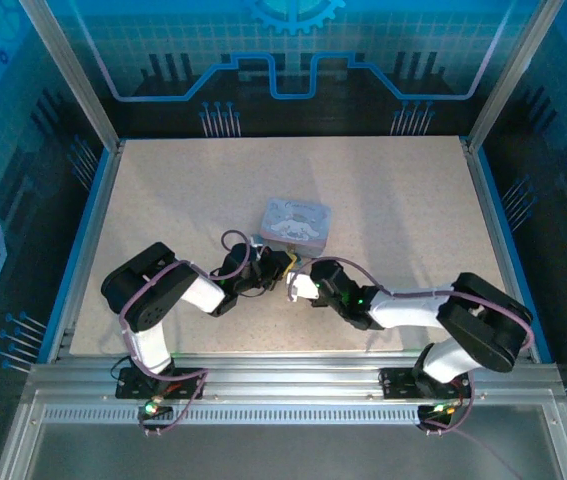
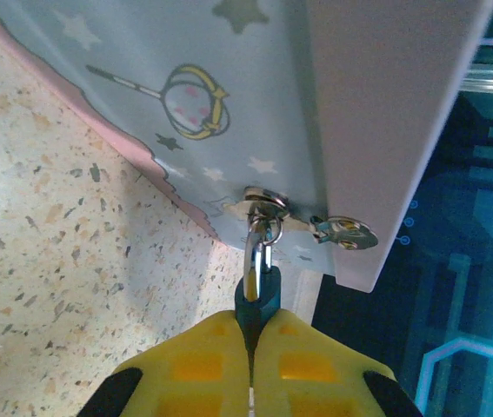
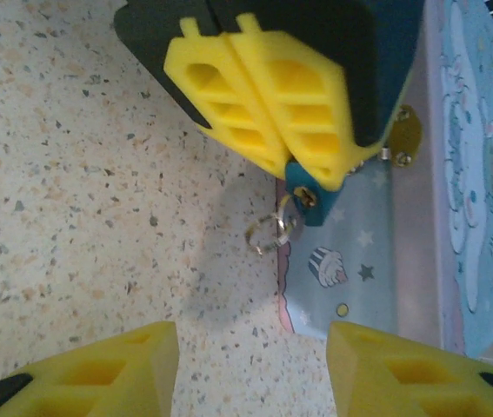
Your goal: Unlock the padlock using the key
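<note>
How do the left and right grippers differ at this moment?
The left gripper has its jaws shut on the padlock. The right gripper has its jaws apart with nothing between them. The left gripper is close up against the front of the tin box, while the right gripper stands back over the table, facing the padlock. Both have yellow fingers.

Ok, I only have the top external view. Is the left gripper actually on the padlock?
Observer: Yes, the left gripper is shut on the padlock body; its shackle passes through the clasp of the tin.
Operator: And the right gripper, holding the key?
Observer: No, the right gripper is open and holding nothing.
Operator: Anything at the keyhole?
Observer: A small silver ring shows there; I cannot tell whether the key is in.
</note>
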